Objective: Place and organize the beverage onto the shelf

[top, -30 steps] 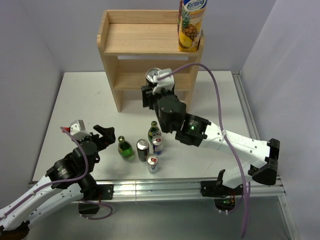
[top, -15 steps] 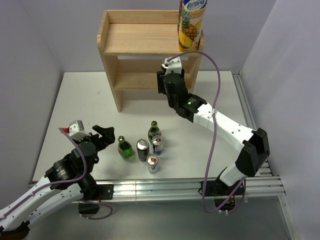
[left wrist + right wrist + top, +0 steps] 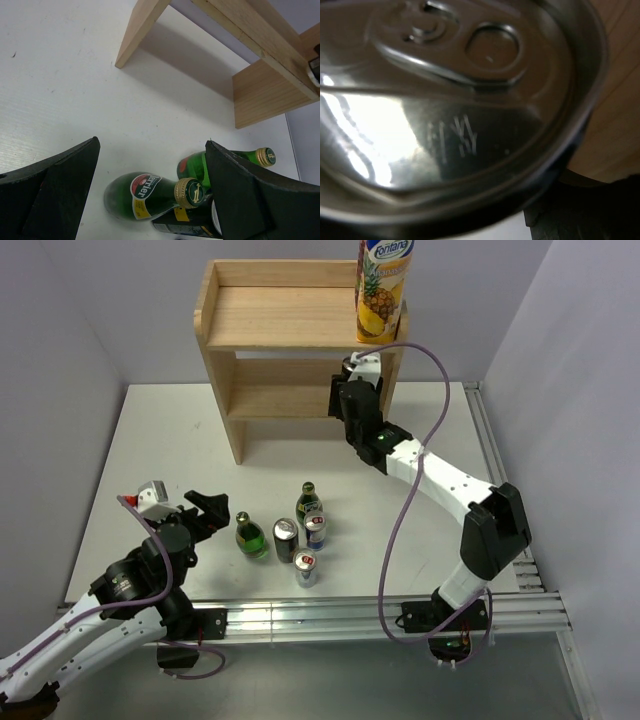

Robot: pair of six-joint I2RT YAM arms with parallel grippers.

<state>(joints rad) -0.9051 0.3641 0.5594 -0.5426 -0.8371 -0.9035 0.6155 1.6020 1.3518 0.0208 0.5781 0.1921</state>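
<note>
Vs. a sec ago, your R arm has reached further in: right gripper (image 3: 350, 385) is now at the lower tier of the shelf (image 3: 270, 320), right side. L arm hasn't moved. R jaws clamp a shiny metal can (image 3: 455, 100), its round lid w/ pull tab facing the wrist cam. Left gripper (image 3: 152, 160) gapes wide, holding nothing, to the left of a green glass bottle (image 3: 145, 195). Shelf is pale smooth wood, at the back of the white table (image 3: 170, 440).
</note>
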